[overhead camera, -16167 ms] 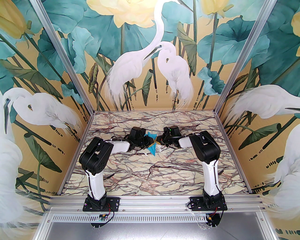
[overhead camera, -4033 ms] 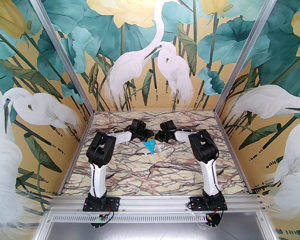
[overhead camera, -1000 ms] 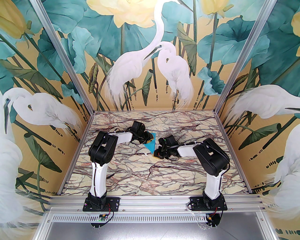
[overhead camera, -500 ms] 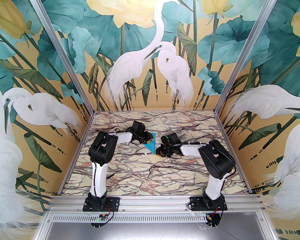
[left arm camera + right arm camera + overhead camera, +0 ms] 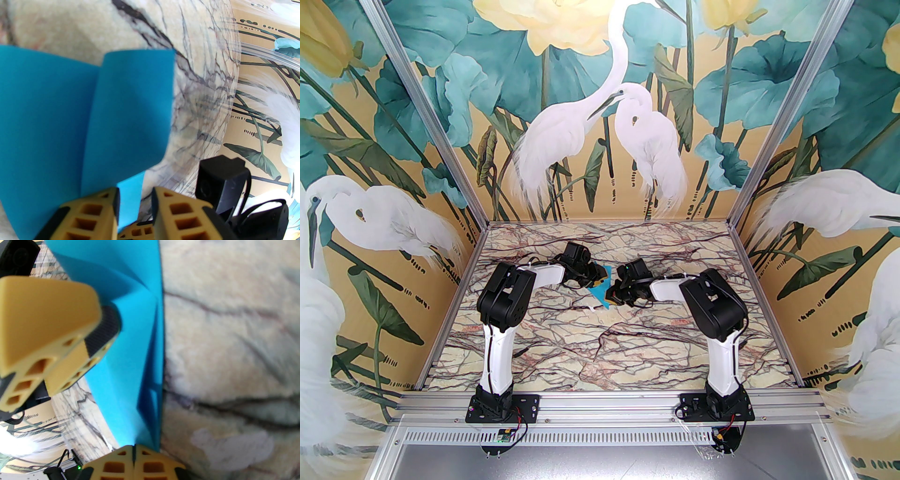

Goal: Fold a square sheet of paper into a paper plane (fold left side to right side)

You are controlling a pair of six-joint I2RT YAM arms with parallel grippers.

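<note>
**Overhead view:** the paper plane (image 5: pixel 600 294), a cyan-blue folded dart, lies on the marble-patterned table (image 5: pixel 581 347) at mid-depth between the two arms, its point toward the near edge. The left gripper (image 5: pixel 596 277) meets the plane's far, wide end from the left. The right gripper (image 5: pixel 610 296) meets its right edge nearer the point. **Left wrist view:** the left gripper (image 5: pixel 134 192) has its yellow fingers (image 5: pixel 93 215) parted. The table shows in the gap, and a strip of the blue paper runs loose between the fingers. The paper plane (image 5: pixel 46 117) spreads beyond them in two overlapping flaps. **Right wrist view:** the right gripper (image 5: pixel 134 452) is clenched, finger against finger. The plane's (image 5: pixel 131 345) long folded edge runs down to its tips, but whether a layer is pinched in the seam cannot be told. A black pad (image 5: pixel 107 324) of the left gripper rests against the paper. A pale scrap (image 5: pixel 232 446) lies on the table near that edge.
</note>
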